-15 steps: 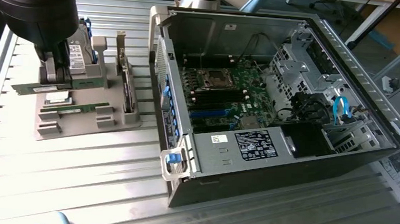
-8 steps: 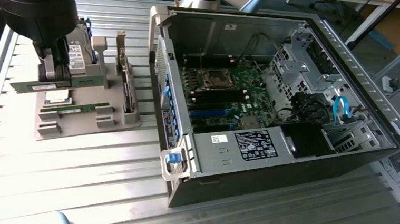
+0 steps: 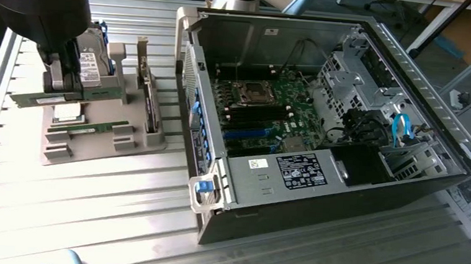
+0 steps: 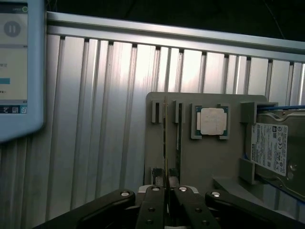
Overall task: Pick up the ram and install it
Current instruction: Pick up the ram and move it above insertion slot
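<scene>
The one sign I can truly read is a pause mark (image 4: 12,28), two upright bars in a grey circle, on the lit screen of the white-framed tablet (image 4: 35,95). The lines of writing under it are too small for me. The white paper label (image 4: 269,148) on the big silver hard drive (image 4: 293,176) carries dense print I cannot make out. The pale sticker on the long, thin green ram stick (image 3: 34,100) that my pincer (image 3: 60,90) is clamped on is illegible. Inside the open black computer case (image 3: 312,221), a black label (image 3: 299,172) with white print and a small white sticker (image 3: 257,163) are unreadable too.
</scene>
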Controlling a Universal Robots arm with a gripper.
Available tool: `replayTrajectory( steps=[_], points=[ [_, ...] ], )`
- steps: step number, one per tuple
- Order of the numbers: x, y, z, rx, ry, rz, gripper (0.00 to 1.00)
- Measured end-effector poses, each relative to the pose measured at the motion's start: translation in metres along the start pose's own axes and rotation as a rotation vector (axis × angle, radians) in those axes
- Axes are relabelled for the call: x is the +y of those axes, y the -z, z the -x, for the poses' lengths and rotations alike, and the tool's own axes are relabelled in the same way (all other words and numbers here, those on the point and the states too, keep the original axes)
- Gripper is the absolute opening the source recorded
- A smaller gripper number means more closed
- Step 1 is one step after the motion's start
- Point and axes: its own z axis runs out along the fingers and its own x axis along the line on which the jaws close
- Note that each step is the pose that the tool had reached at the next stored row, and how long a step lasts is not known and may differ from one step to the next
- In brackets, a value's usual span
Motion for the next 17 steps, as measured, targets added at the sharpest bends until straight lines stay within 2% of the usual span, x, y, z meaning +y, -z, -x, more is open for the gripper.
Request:
replayTrajectory(
  steps=[17],
  points=[
    [0.0004, 0.0093, 0.0005, 0.0000, 0.000, 0.0000, 0.13]
  ],
)
